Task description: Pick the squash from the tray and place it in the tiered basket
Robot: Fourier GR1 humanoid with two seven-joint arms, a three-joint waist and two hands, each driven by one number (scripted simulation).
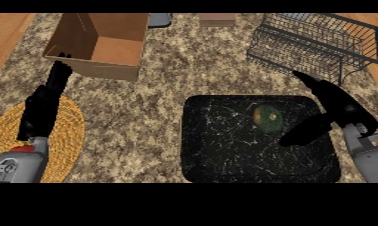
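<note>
On a speckled granite counter, a green squash with an orange patch lies in the upper right part of a black marbled tray. The robot's right hand hangs over the tray's right side with its fingers spread open, one finger stretched up toward the basket and the thumb angled down just right of the squash. Whether the thumb touches the squash cannot be told; nothing is held.

Beyond the tray, at the counter's far right, stands the black wire tiered basket, tilted in the view, its lower edge near the raised finger. At far left an open cardboard box sits on the counter. The robot's left hand rests at the left edge, fingers straight and pointing up toward the box's near corner, above a round woven yellow mat. A small brown block and a grey object sit at the counter's back edge, both cut off by the top of the view.
</note>
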